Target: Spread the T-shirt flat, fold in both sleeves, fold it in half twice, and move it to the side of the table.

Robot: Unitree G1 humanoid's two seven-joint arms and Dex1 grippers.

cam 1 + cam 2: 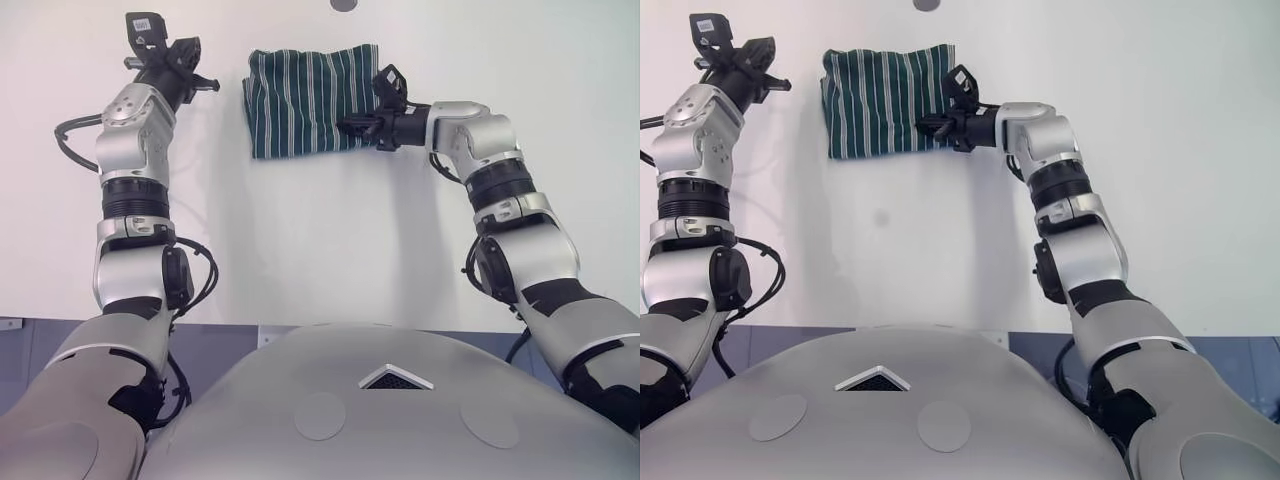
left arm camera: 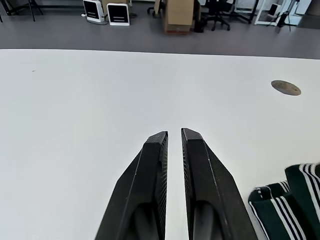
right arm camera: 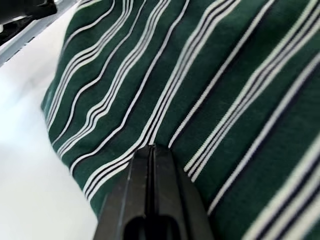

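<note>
From my console I see the dark green T-shirt (image 1: 300, 100) with thin white stripes, in pairs and triples. It is folded into a compact, roughly rectangular bundle on the far part of the plain white table (image 1: 330, 240). Its edges are a bit soft and uneven, and the stripes run from the far edge to the near edge. In the left wrist view a folded corner of it (image 2: 285, 210) shows rounded layers stacked on each other.

My right claw (image 1: 345, 125) has its black fingers pressed together with no cloth visible between them. The tips lie over the bundle's right near part, and the rest of the shirt spreads ahead of the claw and to its left. In the right wrist view the closed tips (image 3: 151, 148) sit right at the fabric; I cannot tell whether they press on it.

My left claw (image 1: 208, 85) hovers over bare table with the shirt just off its right side, apart from it. Its fingers (image 2: 152, 150) are almost together with only a thin slit between them, and they hold nothing.

A small white sticker (image 1: 141, 25) sits on the left wrist unit, its print too small to read. A grey round disc (image 2: 286, 87) lies in the tabletop beyond the left claw and to its right.
</note>
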